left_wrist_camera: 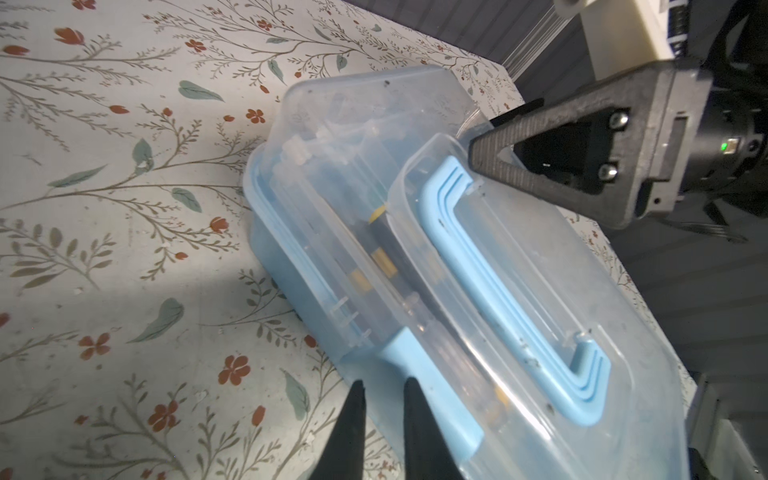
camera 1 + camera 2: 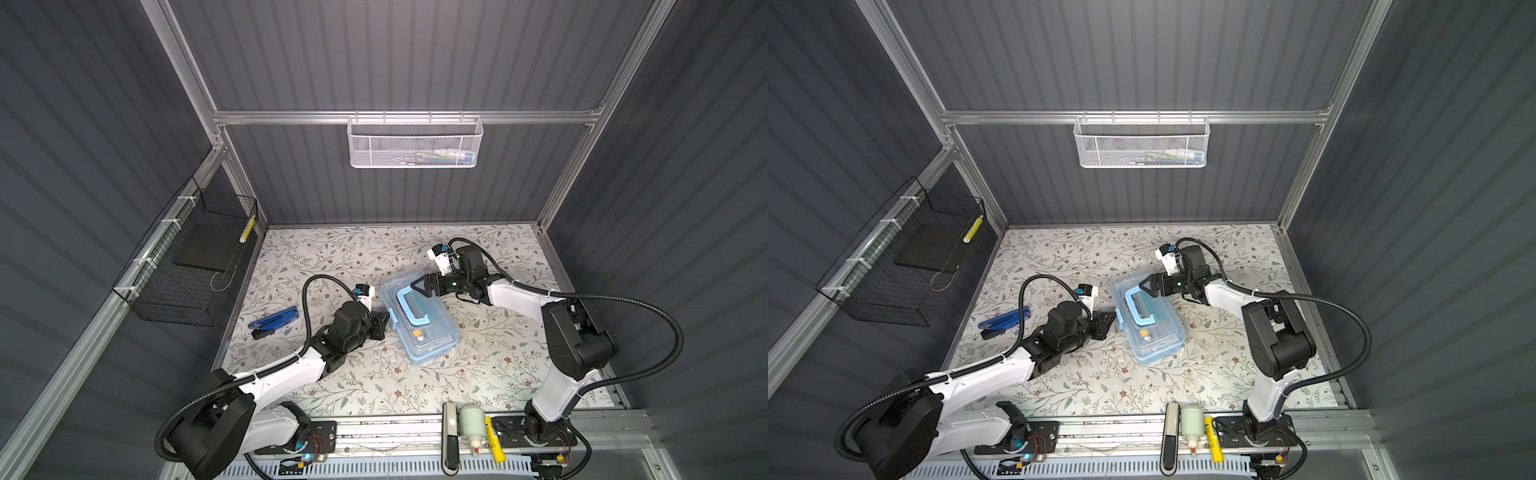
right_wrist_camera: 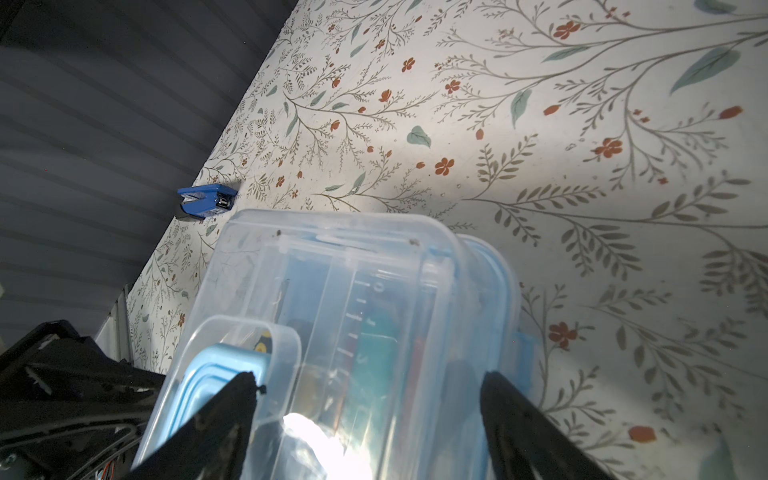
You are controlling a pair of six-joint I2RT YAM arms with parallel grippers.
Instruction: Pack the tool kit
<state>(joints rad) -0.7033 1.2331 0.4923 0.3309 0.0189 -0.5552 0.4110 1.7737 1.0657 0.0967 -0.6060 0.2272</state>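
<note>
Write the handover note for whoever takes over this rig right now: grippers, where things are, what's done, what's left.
Left gripper: jaws narrowly apart, empty, tips at the blue clasp.
Right gripper: open wide over the lid's far end.
Small light-blue plastic tool kit case with see-through lid: on the floral table, lid down.
Done: yellow-and-black tool visible inside. Clasp latched or not: cannot tell.
To do: blue stapler lies on the table, outside; probably pack it, then latch.
</note>
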